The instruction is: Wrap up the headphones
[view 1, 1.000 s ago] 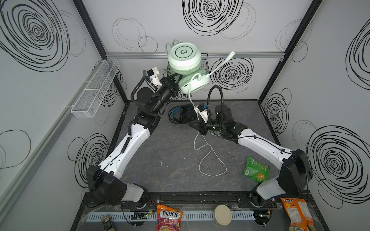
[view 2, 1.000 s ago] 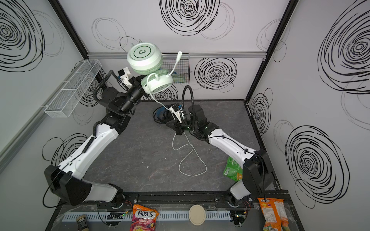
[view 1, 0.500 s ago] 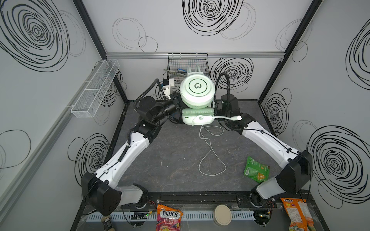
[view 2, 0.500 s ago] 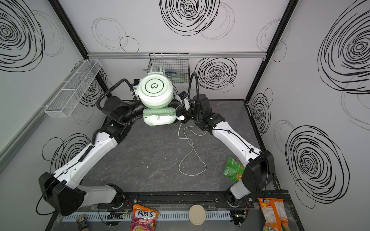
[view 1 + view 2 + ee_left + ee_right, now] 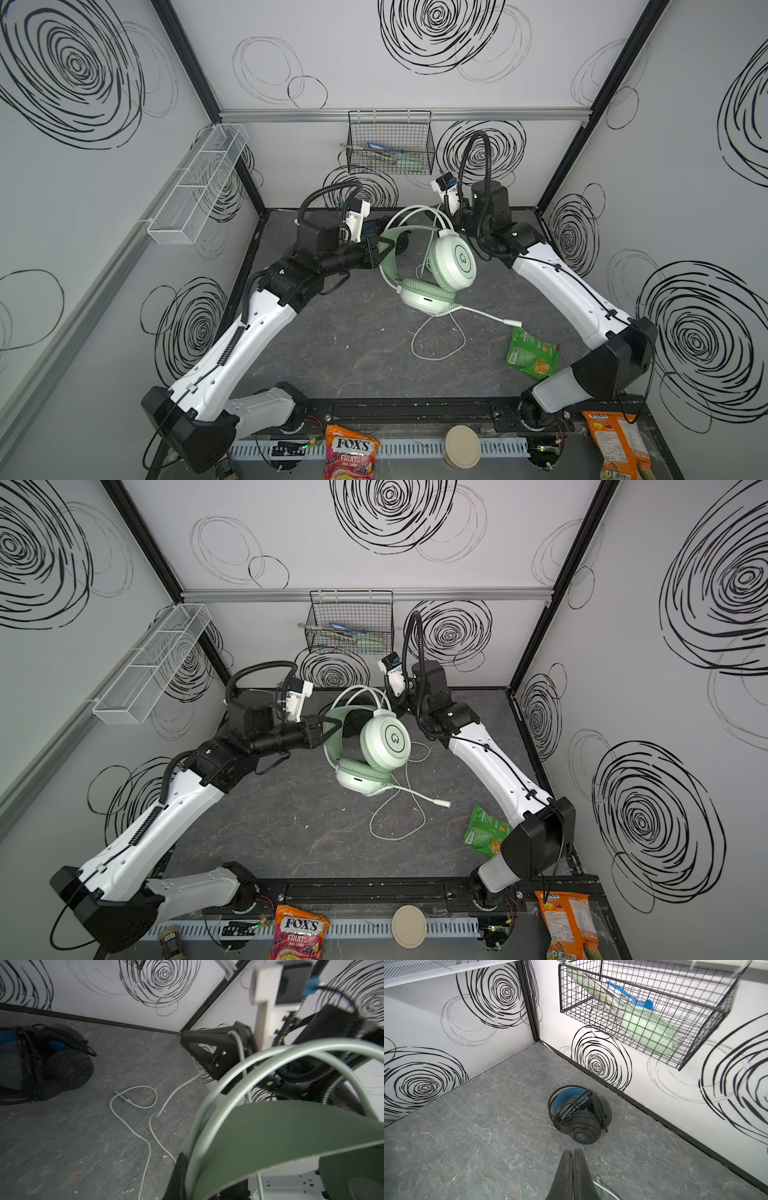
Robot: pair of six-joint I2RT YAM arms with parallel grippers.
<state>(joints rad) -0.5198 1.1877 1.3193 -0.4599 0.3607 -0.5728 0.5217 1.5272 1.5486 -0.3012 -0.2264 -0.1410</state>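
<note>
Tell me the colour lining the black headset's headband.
Blue headband; the right wrist view shows it best.

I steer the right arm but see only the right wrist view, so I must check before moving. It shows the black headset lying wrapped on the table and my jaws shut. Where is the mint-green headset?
Observer: The mint-green headset is near the middle of the table. The left gripper has its jaws shut on the headband.
Operator: Is its cable already wound?
Observer: No. Much of the pale cable lies loose on the table.
Operator: Is anything near my arm's base?
Observer: Yes, a green snack packet lies on the table beside the right arm.
</note>
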